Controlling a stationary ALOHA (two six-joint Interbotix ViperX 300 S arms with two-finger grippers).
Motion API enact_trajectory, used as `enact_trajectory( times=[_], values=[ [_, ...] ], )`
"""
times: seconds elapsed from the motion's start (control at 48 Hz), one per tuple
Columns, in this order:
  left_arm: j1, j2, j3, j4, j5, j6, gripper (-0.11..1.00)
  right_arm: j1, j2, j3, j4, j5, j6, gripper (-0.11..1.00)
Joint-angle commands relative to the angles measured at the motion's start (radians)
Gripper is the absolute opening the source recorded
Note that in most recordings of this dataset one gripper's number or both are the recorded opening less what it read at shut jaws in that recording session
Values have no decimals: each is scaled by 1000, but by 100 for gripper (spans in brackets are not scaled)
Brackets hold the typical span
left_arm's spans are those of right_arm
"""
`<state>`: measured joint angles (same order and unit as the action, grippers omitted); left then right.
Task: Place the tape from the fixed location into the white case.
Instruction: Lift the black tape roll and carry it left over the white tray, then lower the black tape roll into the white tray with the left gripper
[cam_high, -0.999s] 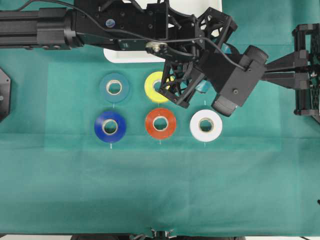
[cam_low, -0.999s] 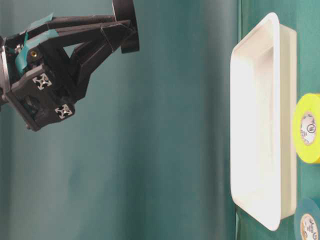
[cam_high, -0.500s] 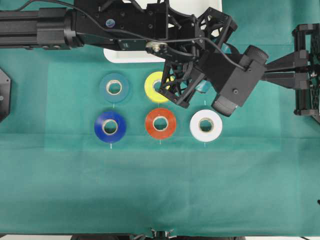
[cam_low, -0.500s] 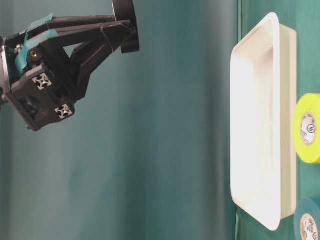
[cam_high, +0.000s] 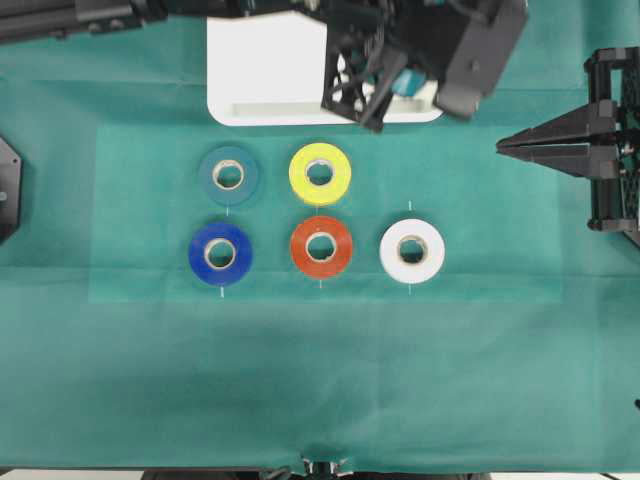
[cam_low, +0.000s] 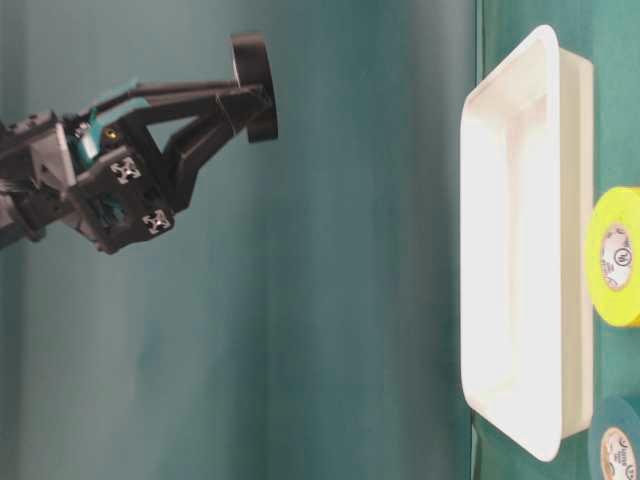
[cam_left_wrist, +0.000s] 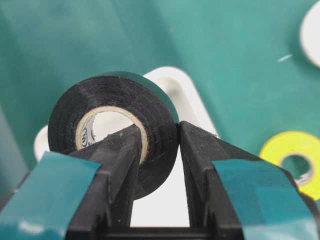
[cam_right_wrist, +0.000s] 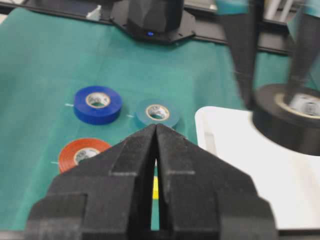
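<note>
Clamped through the core ring and across the wall of the tape (cam_left_wrist: 112, 127), the left gripper (cam_left_wrist: 156, 150) carries it roughly flat, high above the white case (cam_high: 265, 70), so a release should drop it inside. Off to the side, the right gripper (cam_right_wrist: 156, 132) idles, pinched together on nothing.

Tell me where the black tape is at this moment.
The black tape is in the left gripper, one finger through its core and one outside, held in the air above the white case at the overhead view's top.
</note>
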<state>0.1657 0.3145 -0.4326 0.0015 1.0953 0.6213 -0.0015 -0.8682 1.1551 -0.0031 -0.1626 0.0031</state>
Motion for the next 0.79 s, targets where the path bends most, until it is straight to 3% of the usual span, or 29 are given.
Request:
enact_trajectory(
  times=[0.0,0.208,0.479,0.77],
  values=[
    [26,-60,-29,0,-3,-2,23,0,3,-12,2,-3,2,0],
    [71,-61,-29,0,-3,-3,23,0,3,-14,2,0,2,0],
    [74,-66,-20,0,-2,-5,23,0,2,-14,2,2,2,0],
    [92,-114,78,0,3,-34,23,0,2,-14,2,2,2,0]
  ],
)
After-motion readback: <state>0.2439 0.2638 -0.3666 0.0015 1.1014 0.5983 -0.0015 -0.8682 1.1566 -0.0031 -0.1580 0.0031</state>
